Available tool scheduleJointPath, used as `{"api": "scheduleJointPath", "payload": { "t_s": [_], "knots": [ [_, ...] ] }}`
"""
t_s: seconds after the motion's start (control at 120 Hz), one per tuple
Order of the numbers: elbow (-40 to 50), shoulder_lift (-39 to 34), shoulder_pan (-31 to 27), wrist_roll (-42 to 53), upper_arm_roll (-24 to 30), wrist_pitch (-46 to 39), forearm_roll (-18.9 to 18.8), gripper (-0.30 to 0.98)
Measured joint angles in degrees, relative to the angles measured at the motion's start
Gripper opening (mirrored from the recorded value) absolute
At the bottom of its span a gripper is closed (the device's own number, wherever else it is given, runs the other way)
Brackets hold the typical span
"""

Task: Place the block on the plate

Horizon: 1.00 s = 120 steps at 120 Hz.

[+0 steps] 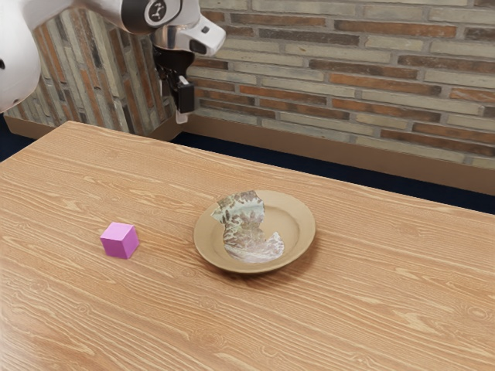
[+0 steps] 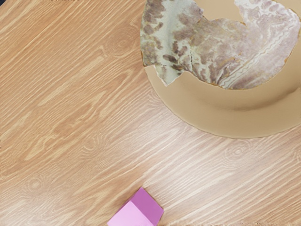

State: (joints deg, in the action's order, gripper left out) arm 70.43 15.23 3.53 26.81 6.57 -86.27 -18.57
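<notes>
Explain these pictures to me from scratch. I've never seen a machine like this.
The machine is a robot arm, white, with black jaws at its end; this is a computer simulation. The exterior view is taken from a camera at the arm's side. The wrist view comes from a camera on the arm's hand, looking down at the same wooden table.

Two main things lie there: a small pink block and a round tan plate, apart from each other. On the plate is a mottled, ragged-edged patch; I can't tell whether it is decoration or a loose piece.

The jaws hang up in the air, away from both things, and I see nothing held. The block is not yet on the plate.
</notes>
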Motion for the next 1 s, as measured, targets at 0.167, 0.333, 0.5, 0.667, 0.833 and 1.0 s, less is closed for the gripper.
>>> {"api": "scheduleJointPath", "payload": {
  "t_s": [0.167, 0.333, 0.5, 0.667, 0.833, 1.0],
  "knots": [
    [0.8, 3.2, -2.4, 5.2, -0.5, -0.1, -1.3, 0.68],
    [3.4, 6.5, -8.3, 9.1, -0.5, -1.1, -1.0, 0.69],
    [10.0, 7.8, -14.5, 12.0, -0.6, -4.3, 1.0, 0.69],
    [17.3, 8.7, -19.4, 14.2, -0.7, -11.4, 5.8, 0.69],
    [24.8, 9.3, -20.7, 15.8, -5.1, -21.1, 15.3, 0.69],
    [31.0, 8.6, -20.7, 15.8, -8.3, -31.5, 21.9, 0.69]
  ]
}}
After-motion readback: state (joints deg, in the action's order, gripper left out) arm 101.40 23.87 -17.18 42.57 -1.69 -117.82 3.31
